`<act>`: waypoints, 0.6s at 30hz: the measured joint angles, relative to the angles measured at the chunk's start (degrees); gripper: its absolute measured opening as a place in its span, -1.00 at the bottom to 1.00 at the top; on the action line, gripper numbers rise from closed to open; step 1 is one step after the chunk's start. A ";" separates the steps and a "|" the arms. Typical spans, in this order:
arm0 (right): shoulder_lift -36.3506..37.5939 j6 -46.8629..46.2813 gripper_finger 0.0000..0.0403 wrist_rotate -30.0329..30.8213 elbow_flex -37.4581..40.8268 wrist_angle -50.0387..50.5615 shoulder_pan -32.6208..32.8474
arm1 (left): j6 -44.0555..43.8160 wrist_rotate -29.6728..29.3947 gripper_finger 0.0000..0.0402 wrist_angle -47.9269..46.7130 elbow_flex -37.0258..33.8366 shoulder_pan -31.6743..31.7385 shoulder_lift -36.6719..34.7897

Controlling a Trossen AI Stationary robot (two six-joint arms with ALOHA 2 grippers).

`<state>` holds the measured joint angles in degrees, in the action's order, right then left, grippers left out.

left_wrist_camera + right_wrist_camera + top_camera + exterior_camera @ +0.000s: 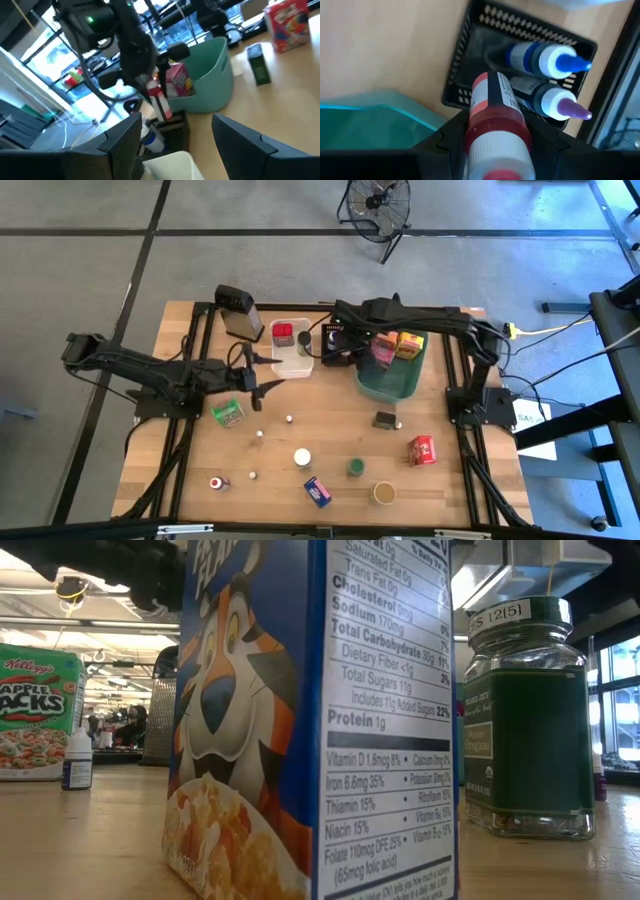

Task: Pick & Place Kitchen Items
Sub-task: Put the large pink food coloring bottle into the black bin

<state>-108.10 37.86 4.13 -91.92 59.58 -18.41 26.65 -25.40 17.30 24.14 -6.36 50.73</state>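
My right gripper (496,137) hangs over the black tray (470,65) beside the teal basket (395,375), shut on a small red bottle (496,115). Two bottles, one blue-capped (555,60) and one purple-capped (560,102), lie in the tray. My left gripper (255,385) is open and holds nothing, between the white bin (292,345) and the green packet (228,412). The left wrist view shows the red bottle (156,97) above the tray (170,124). Other boxes, jars and little bottles stand on the wood. My right gripper pinches the red bottle between its two fingers (445,142) across the red body (492,125), coming from above. The bottle is lifted clear and slants down below the fingers, its labelled end (490,87) toward the tray.
A red box lies in the white bin; pink, orange and yellow boxes fill the teal basket. The grater (240,310) stands at the far edge. On the near half are a red box (421,450), a blue box (317,492), jars (302,458) and a dark box (384,419).
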 joint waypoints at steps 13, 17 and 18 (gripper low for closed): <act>-3.49 5.31 -0.24 1.67 0.02 -4.71 -1.51 | -7.68 -1.19 0.18 -4.57 -0.02 6.02 -0.11; -3.47 6.74 -0.24 1.72 0.02 -4.94 -1.75 | -7.91 -1.56 0.18 -4.48 -0.02 6.96 -0.49; -3.47 6.74 -0.24 1.71 0.02 -4.93 -1.91 | -7.91 -1.56 0.18 -4.42 -0.02 7.13 -0.49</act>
<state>-111.57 44.60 5.84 -91.90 54.65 -20.32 18.75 -26.96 12.88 24.12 0.77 50.24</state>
